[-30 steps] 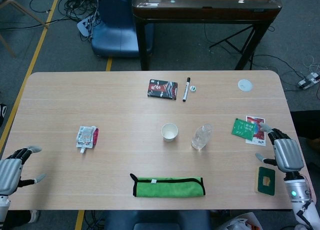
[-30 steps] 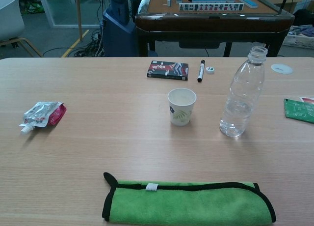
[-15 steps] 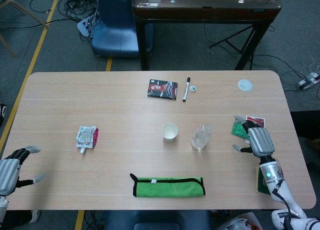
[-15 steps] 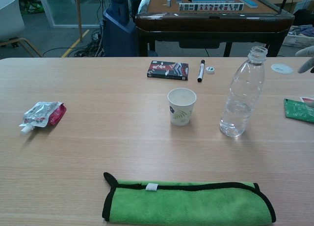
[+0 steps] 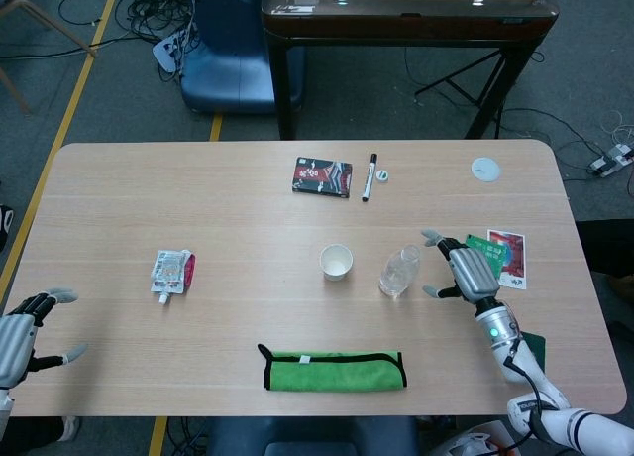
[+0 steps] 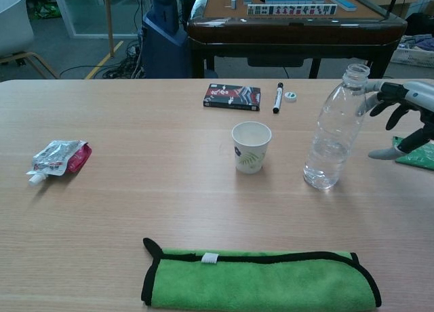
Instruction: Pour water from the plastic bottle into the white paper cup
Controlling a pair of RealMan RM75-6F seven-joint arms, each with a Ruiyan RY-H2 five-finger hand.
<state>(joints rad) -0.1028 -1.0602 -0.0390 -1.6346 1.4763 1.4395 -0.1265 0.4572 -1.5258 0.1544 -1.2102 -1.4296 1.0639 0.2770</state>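
Note:
A clear plastic bottle stands upright and uncapped right of centre, partly filled with water. The white paper cup with a leaf print stands upright just to its left, apart from it. My right hand hovers just right of the bottle with fingers spread, holding nothing; a small gap separates it from the bottle. My left hand hovers open at the table's near left edge, far from both objects.
A folded green cloth lies at the front. A snack pouch sits left. A dark box, marker, bottle cap and white disc lie at the back. Green and red cards lie behind my right hand.
My right hand has swept left from the table's right edge over the cards to just beside the bottle. The left hand, bottle and cup have stayed put.

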